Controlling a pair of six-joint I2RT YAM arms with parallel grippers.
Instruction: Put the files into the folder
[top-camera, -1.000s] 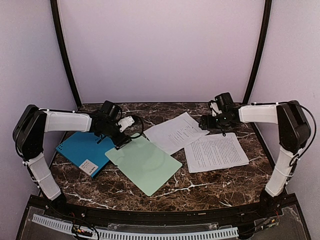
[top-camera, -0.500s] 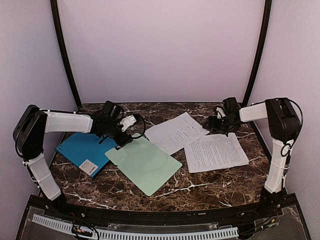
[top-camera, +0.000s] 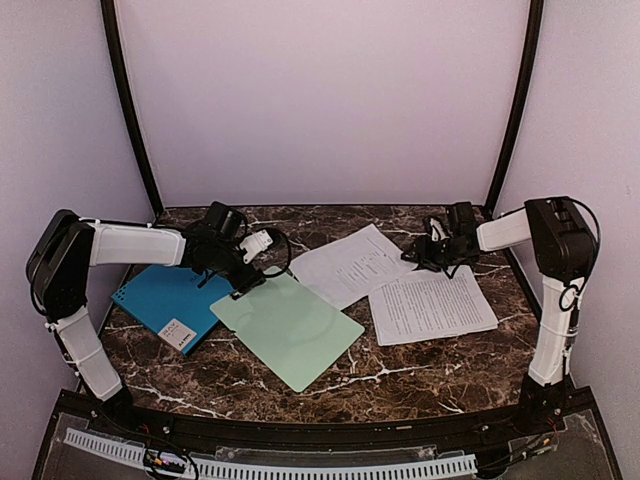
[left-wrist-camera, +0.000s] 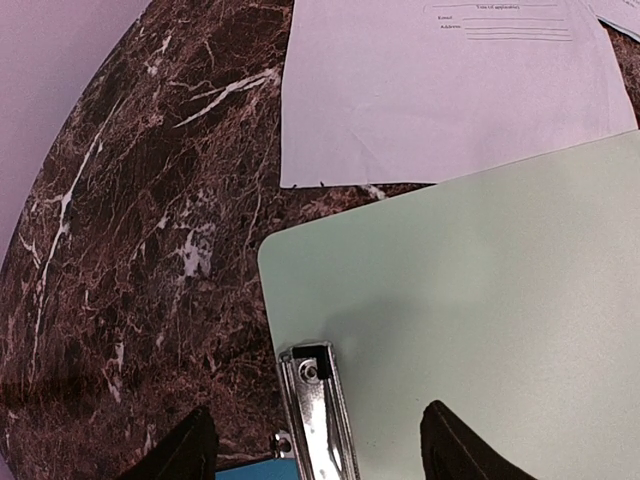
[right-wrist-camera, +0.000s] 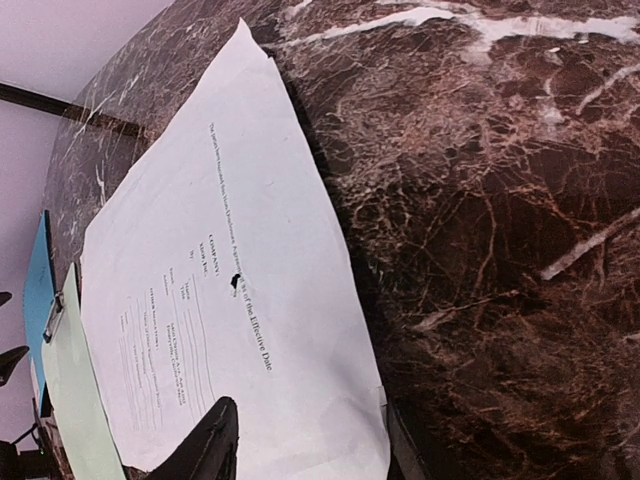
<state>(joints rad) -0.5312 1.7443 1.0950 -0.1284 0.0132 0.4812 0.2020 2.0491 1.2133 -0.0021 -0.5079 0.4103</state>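
Note:
Two files lie on the marble: a sheet with short text blocks (top-camera: 350, 265) (right-wrist-camera: 210, 300) in the middle and a densely printed sheet (top-camera: 430, 303) to its right. The teal folder (top-camera: 165, 300) lies shut at the left, partly under a pale green clipboard (top-camera: 285, 325). My left gripper (top-camera: 243, 276) (left-wrist-camera: 320, 450) is open, low over the clipboard's metal clip (left-wrist-camera: 315, 410), with a finger on either side. My right gripper (top-camera: 413, 255) (right-wrist-camera: 305, 450) is open at the middle sheet's right edge, one finger over the paper and the other at its edge.
The clipboard (left-wrist-camera: 470, 320) overlaps the folder's right side and the middle sheet's near edge. A sliver of folder (left-wrist-camera: 250, 470) shows beside the clip. Black frame posts rise at the back corners. Bare marble (top-camera: 250, 385) lies in front.
My right gripper drew back to the right, then came down to the middle sheet's right edge, and its jaws narrowed. The left gripper stayed over the clip.

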